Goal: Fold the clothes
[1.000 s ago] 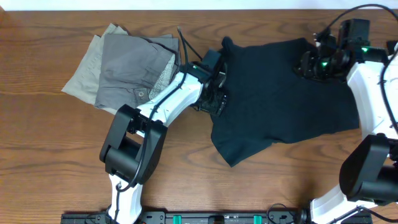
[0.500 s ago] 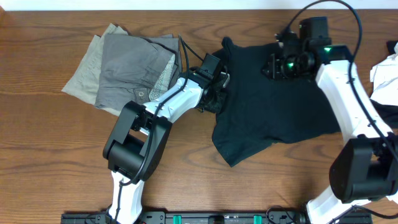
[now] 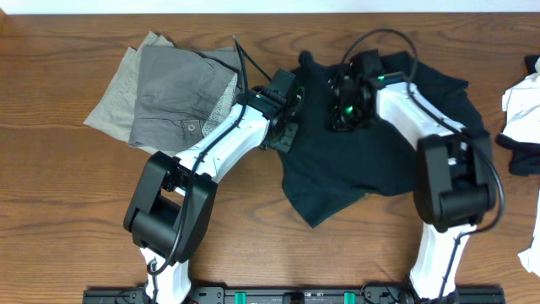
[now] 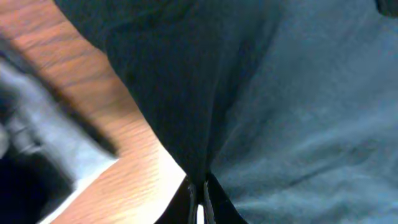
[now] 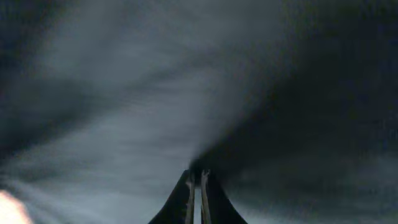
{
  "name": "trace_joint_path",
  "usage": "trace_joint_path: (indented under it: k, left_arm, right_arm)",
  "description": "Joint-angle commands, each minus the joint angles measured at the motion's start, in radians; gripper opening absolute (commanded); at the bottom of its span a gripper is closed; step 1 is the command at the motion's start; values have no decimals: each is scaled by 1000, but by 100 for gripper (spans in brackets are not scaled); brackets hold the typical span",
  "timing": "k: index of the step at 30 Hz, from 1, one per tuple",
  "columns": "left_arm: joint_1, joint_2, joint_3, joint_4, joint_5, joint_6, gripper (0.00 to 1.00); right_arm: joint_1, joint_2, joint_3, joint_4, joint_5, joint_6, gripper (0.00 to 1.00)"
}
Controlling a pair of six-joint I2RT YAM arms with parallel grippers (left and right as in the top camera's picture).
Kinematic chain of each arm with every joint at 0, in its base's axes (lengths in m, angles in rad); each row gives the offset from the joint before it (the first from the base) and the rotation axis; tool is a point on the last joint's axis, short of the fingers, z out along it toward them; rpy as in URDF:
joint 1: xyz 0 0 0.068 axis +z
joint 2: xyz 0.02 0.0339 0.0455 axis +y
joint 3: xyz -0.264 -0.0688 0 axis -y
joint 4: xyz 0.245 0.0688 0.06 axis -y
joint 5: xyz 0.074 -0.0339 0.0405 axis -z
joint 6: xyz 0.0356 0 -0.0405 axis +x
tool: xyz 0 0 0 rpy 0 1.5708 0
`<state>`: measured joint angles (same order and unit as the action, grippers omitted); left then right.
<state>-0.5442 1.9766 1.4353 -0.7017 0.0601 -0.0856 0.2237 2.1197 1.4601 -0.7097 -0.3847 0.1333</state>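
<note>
The black garment [image 3: 380,156] of the clothes lies crumpled across the middle of the table, its right side still spread out to the right. My left gripper [image 3: 285,128] is at its left edge; in the left wrist view the jaws [image 4: 199,186] are shut, pinching a ridge of black fabric [image 4: 298,112] beside the wood. My right gripper [image 3: 342,110] is over the garment's upper middle. Seen from the right wrist, this gripper [image 5: 196,176] is shut on a fold of the dark cloth [image 5: 155,93]. A grey piece [image 3: 181,89] with a buttoned waistband lies on a khaki piece [image 3: 110,105] at the upper left.
A white cloth [image 3: 523,97] and something dark [image 3: 521,159] lie at the right edge. Both white arms reach over the wooden table [image 3: 76,219]; a black cable [image 3: 245,63] loops above the left wrist.
The right arm swung left across the black garment, its jaws empty. Both grippers closed on black fabric; the left one shifted only slightly.
</note>
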Motion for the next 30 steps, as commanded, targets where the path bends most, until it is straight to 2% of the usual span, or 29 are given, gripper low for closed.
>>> trace_joint_path:
  k: [1,4,5,7,11,17,26,30]
  left_arm:
    - [13,-3,16,-27,-128,-6,6]
    - [30,-3,16,-58,-165,-27,6]
    - [37,-3,16,-68,-174,-47,9]
    - [52,-3,16,-77,-173,-78,36]
    - [60,-3,16,-78,-138,-92,62]
    - [60,-2,-7,-19,16,-92,64]
    - [60,42,-27,78,145,-92,65]
    - [58,79,-27,154,207,-92,66]
  right_arm:
    - [-2,30,-4,3,19,23,4]
    - [-2,39,-4,2,26,24,5]
    - [-2,39,-4,2,36,33,5]
    - [-2,39,-4,-3,91,71,5]
    - [-8,39,-4,-34,220,151,4]
    - [-44,39,-4,-54,231,162,5]
    - [-140,39,-4,-119,226,187,7]
    - [-145,39,-4,-116,193,142,9]
